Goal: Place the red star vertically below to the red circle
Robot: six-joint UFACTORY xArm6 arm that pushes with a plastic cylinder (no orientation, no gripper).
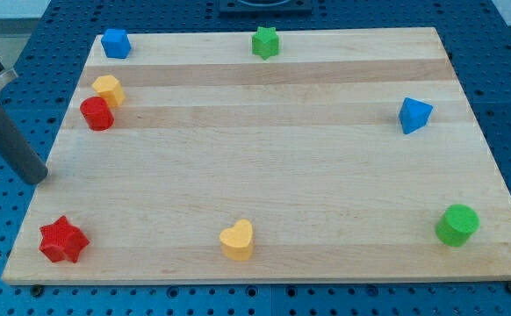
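Nearest us, along the view's bottom edge of the counter (264, 167): the red star (63, 240) sits at the bottom left corner, a yellow heart (237, 240) is near bottom centre, and a green cylinder (457, 225) is at bottom right.

Our tip (36, 177) is at the left edge of the counter, above the star in the view and apart from it, roughly between the star and the red circle (97, 113). It touches no block. Whether the tip is over the wood or just off its edge we cannot tell for sure. There are no jaws here, only the rod, so there is nothing to call apart or together.

Further up: the red circle is on the left side, with a yellow block (108, 89) just beside it, up and to the right, possibly touching. A blue triangle-like block (413, 115) is at far right. At the far edge are a blue block (115, 43) at left and a green star (265, 41) at centre.

Progress: the star already lies below the circle, but a bit left of it and well apart. We judge the task partly met at best; what is left is a nudge rightward to line the star up under the circle, and no push is under way yet.
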